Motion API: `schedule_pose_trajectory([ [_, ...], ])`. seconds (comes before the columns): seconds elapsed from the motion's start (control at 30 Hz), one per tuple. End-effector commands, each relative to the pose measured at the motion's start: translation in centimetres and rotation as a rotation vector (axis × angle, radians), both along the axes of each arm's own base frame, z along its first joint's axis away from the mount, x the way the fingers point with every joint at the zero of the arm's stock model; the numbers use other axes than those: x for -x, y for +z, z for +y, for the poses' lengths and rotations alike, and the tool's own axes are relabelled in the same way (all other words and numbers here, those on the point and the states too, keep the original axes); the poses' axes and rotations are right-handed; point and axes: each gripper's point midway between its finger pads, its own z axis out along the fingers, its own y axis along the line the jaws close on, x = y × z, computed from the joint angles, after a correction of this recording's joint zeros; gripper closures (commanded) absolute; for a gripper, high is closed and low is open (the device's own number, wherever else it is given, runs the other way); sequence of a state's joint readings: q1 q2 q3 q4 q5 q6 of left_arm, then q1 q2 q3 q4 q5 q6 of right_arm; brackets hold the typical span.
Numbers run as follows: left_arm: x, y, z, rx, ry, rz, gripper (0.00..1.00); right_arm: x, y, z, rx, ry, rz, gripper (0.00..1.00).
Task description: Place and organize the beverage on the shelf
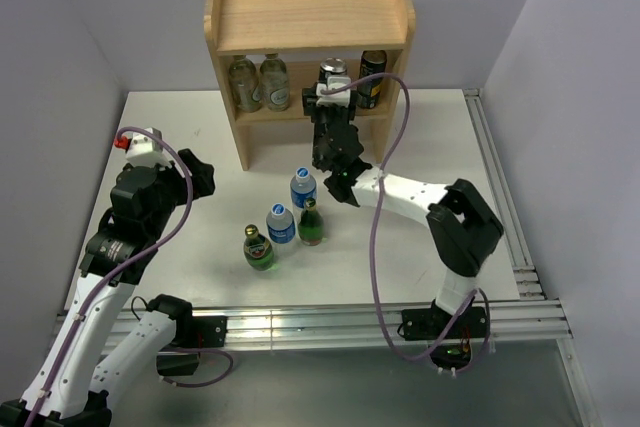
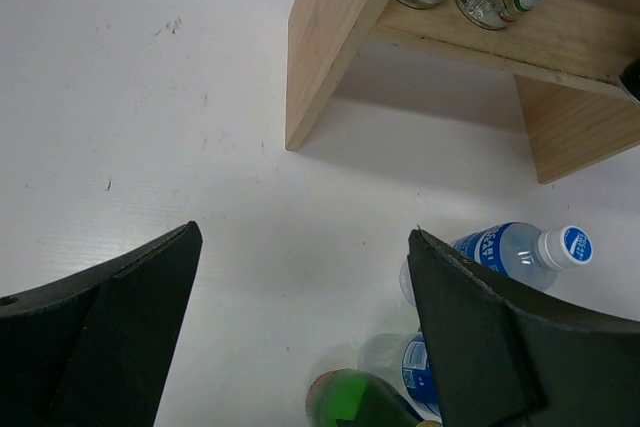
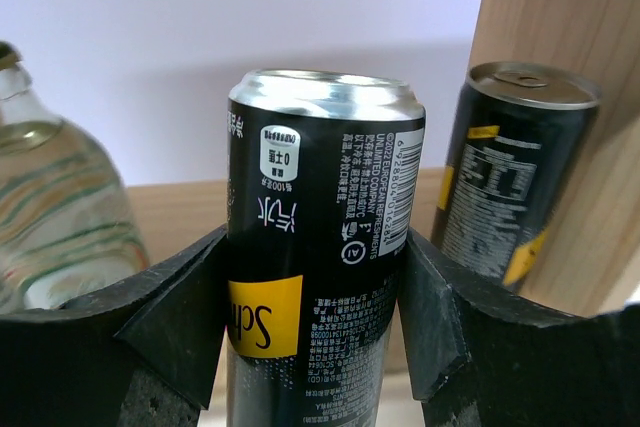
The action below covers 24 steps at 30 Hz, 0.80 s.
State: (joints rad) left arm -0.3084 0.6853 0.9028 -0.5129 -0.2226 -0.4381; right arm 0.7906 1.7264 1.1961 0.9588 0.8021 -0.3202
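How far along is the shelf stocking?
Done: two clear bottles and a black can stand on the shelf's lower tier. In hand: right fingers grip a second can there. Remaining: two water bottles and two green bottles on the table; left fingers open, empty.

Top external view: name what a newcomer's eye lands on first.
The right pincer, at the lower tier of the wooden shelf, grips a black can beside a second can. On the white table in front, two water bottles and two green bottles stand clustered. The left pincer hangs open above the table, left of them.
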Motion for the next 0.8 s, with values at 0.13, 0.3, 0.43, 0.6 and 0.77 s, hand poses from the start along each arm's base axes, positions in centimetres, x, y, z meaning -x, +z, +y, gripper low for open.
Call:
schedule_pose_trajectory([
  [0.13,-0.4,0.6,-0.2,0.001,-0.016,-0.036,0.08,-2.3,6.4,-2.4,-0.105,-0.128,-0.214,1.0],
  [0.3,-0.4,0.6,-0.2,0.0,-0.015,-0.039,0.07,-4.6,5.9,-3.4,-0.081,-0.175,-0.234,1.0],
  [0.43,-0.4,0.6,-0.2,0.001,-0.019,-0.037,0.07,-5.9,5.9,-4.9,-0.057,-0.232,-0.26,1.0],
  [0.6,-0.4,0.5,-0.4,0.003,-0.025,-0.035,0.08,-7.6,4.6,-6.3,-0.038,-0.269,-0.268,1.0],
  [0.77,-0.5,0.5,-0.3,0.005,-0.024,-0.031,0.07,-8.5,3.2,-6.7,-0.027,-0.28,-0.268,1.0],
])
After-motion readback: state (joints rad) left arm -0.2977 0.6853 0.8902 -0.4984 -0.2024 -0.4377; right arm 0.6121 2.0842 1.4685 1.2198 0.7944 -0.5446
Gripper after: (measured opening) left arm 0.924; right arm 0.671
